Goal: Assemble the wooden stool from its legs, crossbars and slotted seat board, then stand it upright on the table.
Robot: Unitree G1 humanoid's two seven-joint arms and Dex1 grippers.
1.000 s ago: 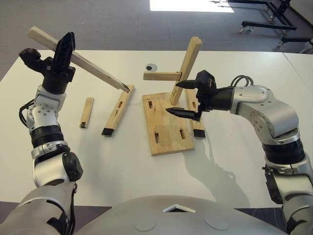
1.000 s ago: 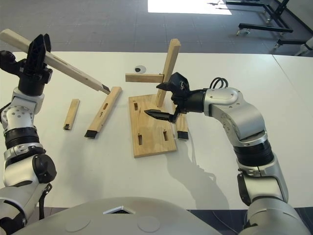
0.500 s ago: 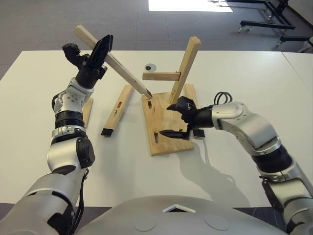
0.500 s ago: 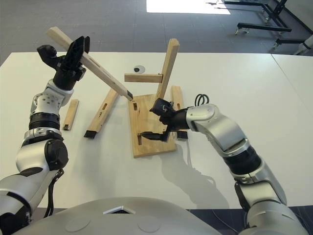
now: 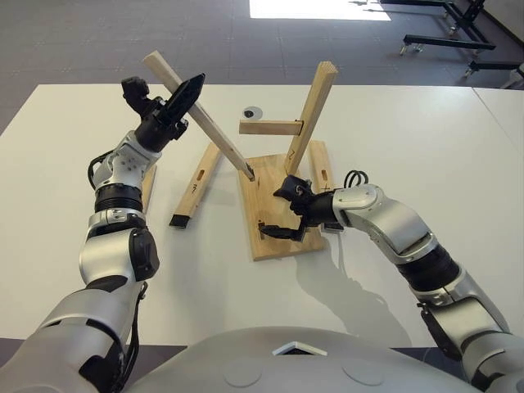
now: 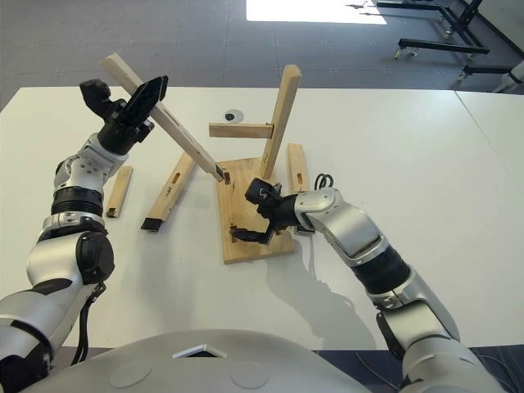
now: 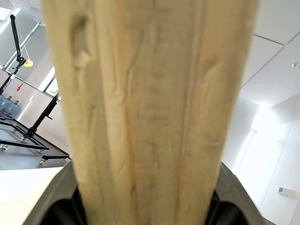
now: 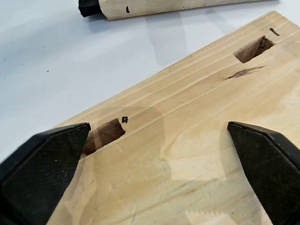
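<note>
Nearest in, the right gripper [image 5: 278,214] hung low over the near-left part of the seat board [image 5: 286,244], which lay flat on the table [image 5: 426,131]. Its jaws were spread wide with nothing in them, one finger by the near-left slot and bare wood between them in the wrist view. So it wasn't actually pinning the board.

At the board's 9 o'clock a loose leg [image 5: 196,184] lay flat, and a short crossbar [image 5: 147,184] lay further out the same way, partly behind the left arm. Another leg [image 5: 322,168] lay along the board's 3 o'clock edge.

Further back, the left gripper [image 5: 176,102] was clamped tight on the held leg [image 5: 217,139]. That leg slanted down from 10 o'clock, its lower tip right at the board's far-left corner. I couldn't tell if it was in the slot. At the far end an upright leg [image 5: 311,115] stood in the board, leaning toward 1 o'clock, with a crossbar [image 5: 268,127] sticking out of it toward 9 o'clock.

My worry was that the leg was coming in at a steep slant. Pushed like that, it could jam on the slot edge or shove the unheld board sideways. That jolt might tip the leaning leg over or pop its crossbar loose.
</note>
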